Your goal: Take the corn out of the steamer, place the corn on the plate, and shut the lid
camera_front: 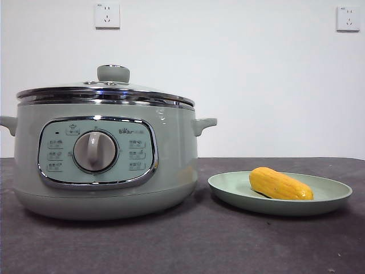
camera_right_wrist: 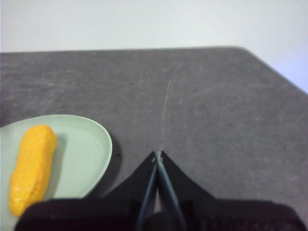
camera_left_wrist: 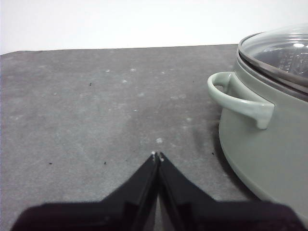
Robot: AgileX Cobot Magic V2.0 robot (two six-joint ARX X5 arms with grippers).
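Note:
The pale green steamer (camera_front: 105, 160) stands at the left of the table with the glass lid (camera_front: 108, 91) seated on its rim. To its right, the yellow corn (camera_front: 279, 184) lies on the pale green plate (camera_front: 228, 188). My left gripper (camera_left_wrist: 157, 156) is shut and empty over the bare table, beside the steamer (camera_left_wrist: 269, 144) and its side handle. My right gripper (camera_right_wrist: 157, 155) is shut and empty too, hovering beside the plate (camera_right_wrist: 86, 144) that holds the corn (camera_right_wrist: 31, 166). Neither gripper shows in the front view.
A dark grey cloth (camera_front: 228, 245) covers the table. Two wall sockets (camera_front: 107, 15) sit on the white wall behind. The table's rounded far corner (camera_right_wrist: 240, 48) shows in the right wrist view.

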